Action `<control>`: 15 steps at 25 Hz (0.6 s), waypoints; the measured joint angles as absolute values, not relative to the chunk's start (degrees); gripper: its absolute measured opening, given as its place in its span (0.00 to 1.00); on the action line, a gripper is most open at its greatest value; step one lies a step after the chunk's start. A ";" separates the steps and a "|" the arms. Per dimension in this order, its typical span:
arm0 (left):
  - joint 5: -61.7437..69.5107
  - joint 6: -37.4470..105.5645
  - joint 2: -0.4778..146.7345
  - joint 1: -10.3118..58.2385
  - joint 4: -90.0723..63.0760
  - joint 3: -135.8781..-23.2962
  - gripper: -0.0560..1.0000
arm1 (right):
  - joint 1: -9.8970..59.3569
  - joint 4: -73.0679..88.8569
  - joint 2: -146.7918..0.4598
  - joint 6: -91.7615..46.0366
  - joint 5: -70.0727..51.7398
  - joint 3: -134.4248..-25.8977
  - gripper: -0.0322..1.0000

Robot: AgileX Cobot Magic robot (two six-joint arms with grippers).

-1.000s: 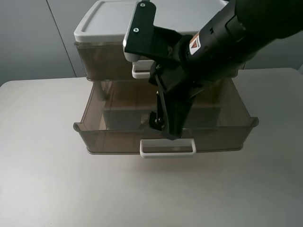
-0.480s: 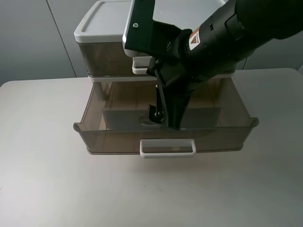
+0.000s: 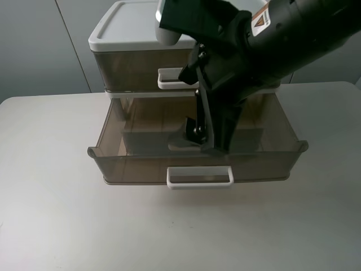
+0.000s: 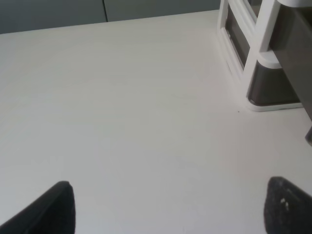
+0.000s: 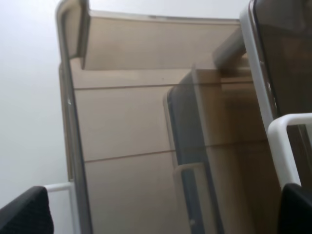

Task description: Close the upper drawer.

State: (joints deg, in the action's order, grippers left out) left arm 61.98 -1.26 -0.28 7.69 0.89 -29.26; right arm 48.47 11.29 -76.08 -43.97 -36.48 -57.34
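The upper drawer, smoky brown with a white loop handle, sits pushed in under the white lid, its front flush with the cabinet. Its front and handle show in the right wrist view. My right gripper is open and empty, its fingertips wide apart; it hangs over the pulled-out lower drawer, just in front of and below the upper handle, touching nothing. My left gripper is open and empty over bare table beside the cabinet, and out of the exterior high view.
The matching lower drawer stands pulled far out toward the table's front, with its white handle; it seems to hold nothing. The cabinet's white frame shows in the left wrist view. The grey table surrounds it.
The upper drawer has slid back into the cabinet; its handle sits further back than a second ago. My right arm has lifted and shifted slightly right.
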 joint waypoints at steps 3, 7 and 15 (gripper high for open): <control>61.98 -1.26 -0.28 7.69 0.89 -29.26 0.75 | 48.47 12.16 -70.87 -41.89 -41.14 -57.34 0.71; 61.98 -1.26 -0.28 7.69 0.89 -29.26 0.75 | 48.47 12.70 -61.54 -37.03 -45.32 -53.91 0.71; 61.98 -1.26 -0.28 7.69 0.89 -29.26 0.75 | 48.47 10.26 -36.17 -21.59 -55.04 -41.28 0.71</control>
State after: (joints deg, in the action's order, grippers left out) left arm 61.98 -1.26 -0.28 7.69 0.89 -29.26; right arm 48.47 10.26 -36.17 -21.59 -55.04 -41.28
